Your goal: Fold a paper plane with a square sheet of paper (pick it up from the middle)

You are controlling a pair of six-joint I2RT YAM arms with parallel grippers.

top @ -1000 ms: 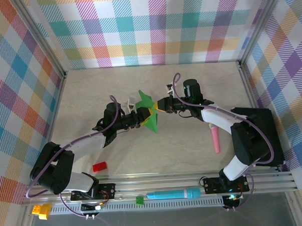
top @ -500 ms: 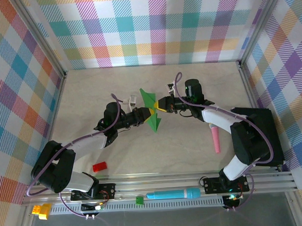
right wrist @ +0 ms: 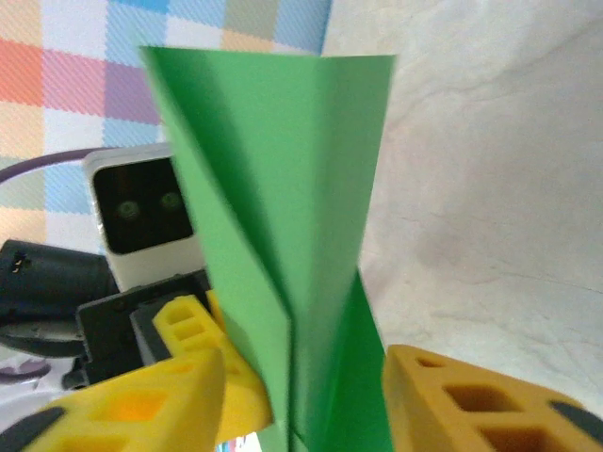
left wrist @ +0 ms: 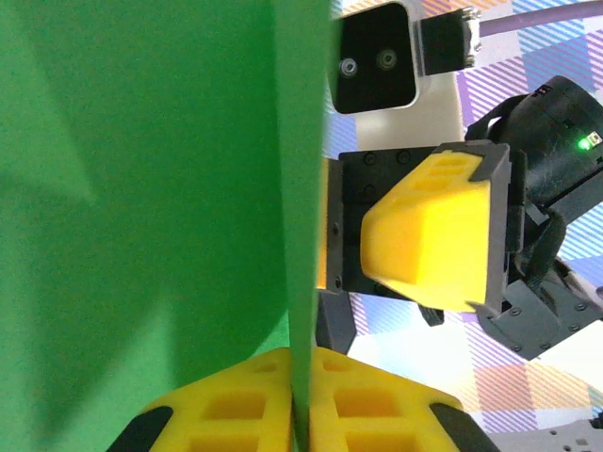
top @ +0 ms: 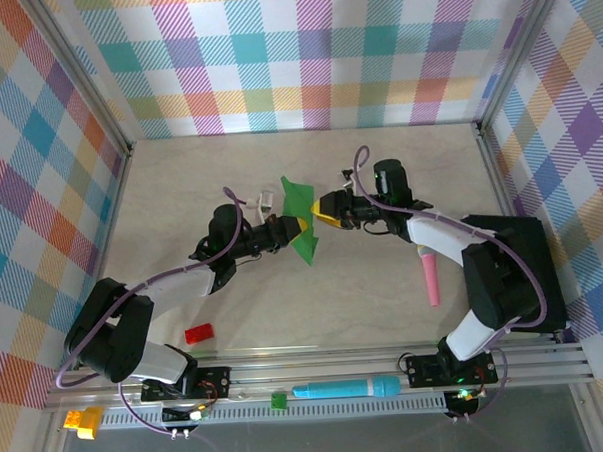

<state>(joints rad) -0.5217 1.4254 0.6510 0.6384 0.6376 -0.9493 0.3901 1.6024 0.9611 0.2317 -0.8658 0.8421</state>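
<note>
The green paper [top: 299,198], folded into a narrow creased shape, hangs in the air over the middle of the table. My left gripper [top: 294,226] is shut on it from the left. In the left wrist view the paper [left wrist: 141,188] stands edge-on and is pinched between the yellow fingers of the left gripper [left wrist: 301,414]. My right gripper [top: 327,210] sits just right of the paper and is open. In the right wrist view the folded paper [right wrist: 283,179] rises between the spread fingers of the right gripper [right wrist: 301,414], and neither finger presses on it.
A pink marker [top: 429,278] lies on the table at the right. A red block [top: 198,334] lies near the front left. On the front rail sit a teal marker [top: 347,388], a tiny green block [top: 279,400] and a yellow block [top: 82,422].
The right gripper has opened and drawn back a little to the right. The paper has turned slightly in the left gripper, which now holds it.
</note>
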